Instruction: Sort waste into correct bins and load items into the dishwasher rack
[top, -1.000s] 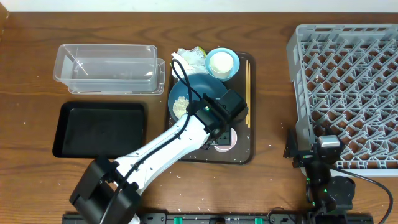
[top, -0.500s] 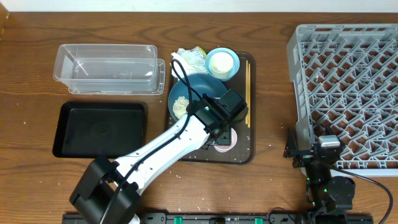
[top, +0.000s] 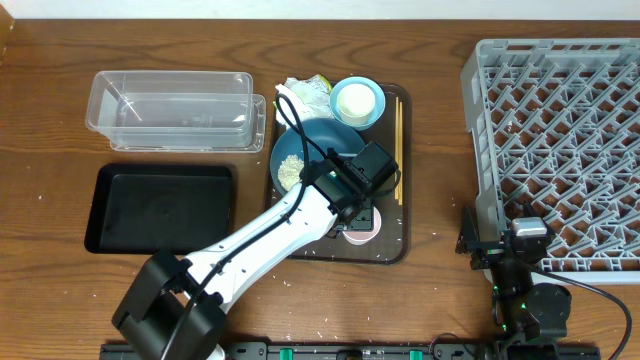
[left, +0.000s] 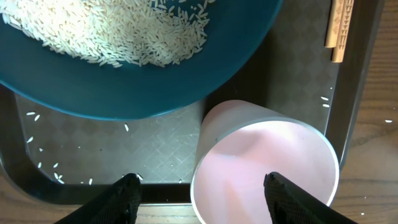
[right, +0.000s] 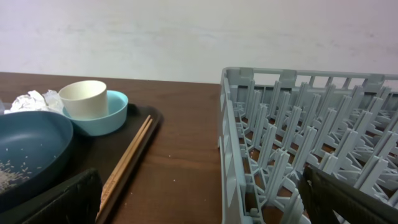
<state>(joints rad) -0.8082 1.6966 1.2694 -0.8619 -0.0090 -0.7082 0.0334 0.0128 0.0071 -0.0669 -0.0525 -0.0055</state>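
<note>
Fingers of the left gripper are spread, gripping nothing: one over the mouth of the pink cup, the other outside its wall above the brown tray. Cup is upright, smooth-walled, at the tray's near edge, just beside the dark-blue bowl holding rice. Stray grains on the tray's textured floor. Chopsticks lie along the tray's right rim. Right gripper is raised and empty, fingers wide apart, beside the grey lattice rack. A strip of wooden worktop shows between tray and rack.
</note>
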